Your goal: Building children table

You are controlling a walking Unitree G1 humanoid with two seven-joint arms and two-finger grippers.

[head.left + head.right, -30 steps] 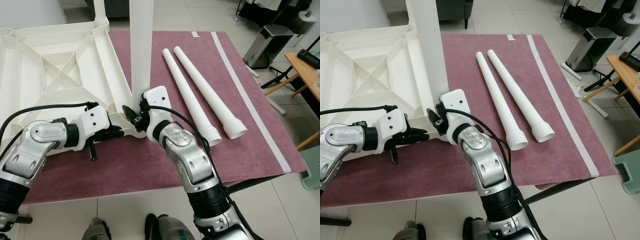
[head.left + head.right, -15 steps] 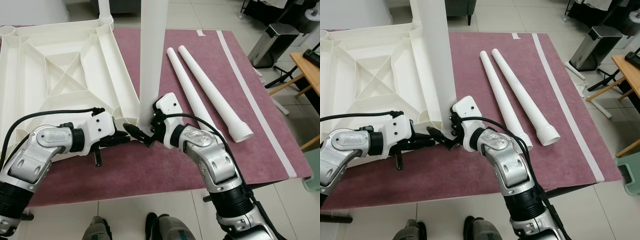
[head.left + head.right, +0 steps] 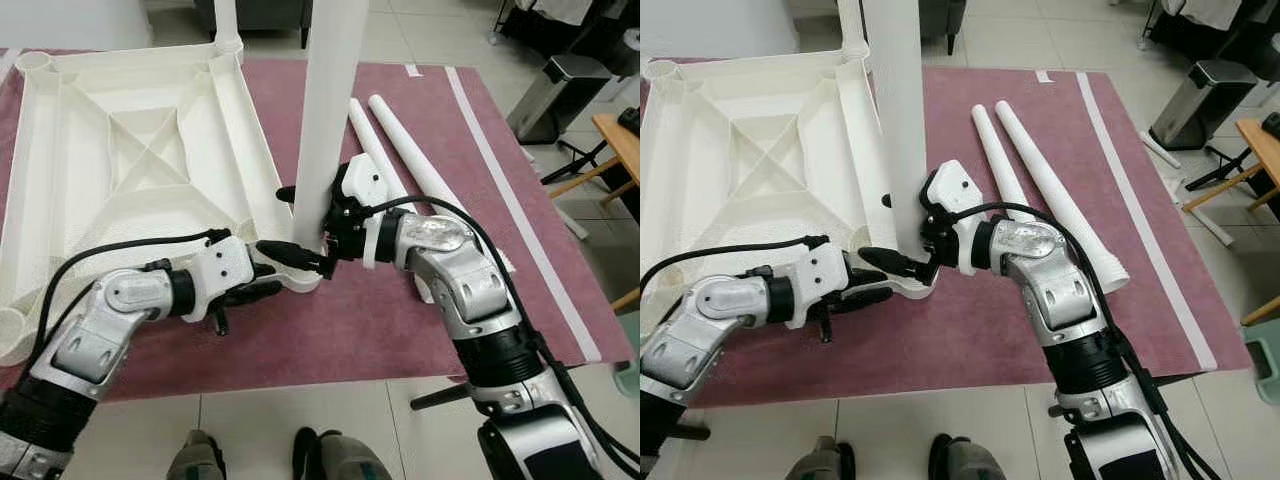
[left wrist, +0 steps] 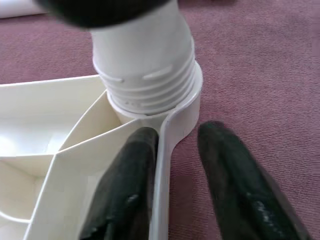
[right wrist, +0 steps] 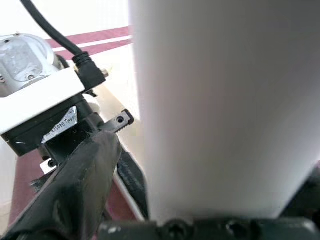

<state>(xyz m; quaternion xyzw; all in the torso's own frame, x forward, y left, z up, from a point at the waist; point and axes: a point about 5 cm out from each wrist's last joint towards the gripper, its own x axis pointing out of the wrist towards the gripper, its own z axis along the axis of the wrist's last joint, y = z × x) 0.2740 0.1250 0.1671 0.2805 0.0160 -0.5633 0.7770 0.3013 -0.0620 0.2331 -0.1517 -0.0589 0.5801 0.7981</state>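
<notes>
Open around the upright white leg near its threaded base, my right gripper sits at frame centre, fingers on either side of it. The leg stands in the corner socket of the upside-down white tabletop, which fills the upper left on the maroon mat. My left gripper pinches the tabletop's rim beside that socket. Two spare legs lie upper right.

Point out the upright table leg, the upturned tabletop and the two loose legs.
Upright table leg (image 3: 327, 120), left eye view, mid shaft.
Upturned tabletop (image 3: 130, 150), left eye view, ribbed underside.
Loose legs (image 3: 1045, 185), right eye view, shaft of the outer one.
</notes>
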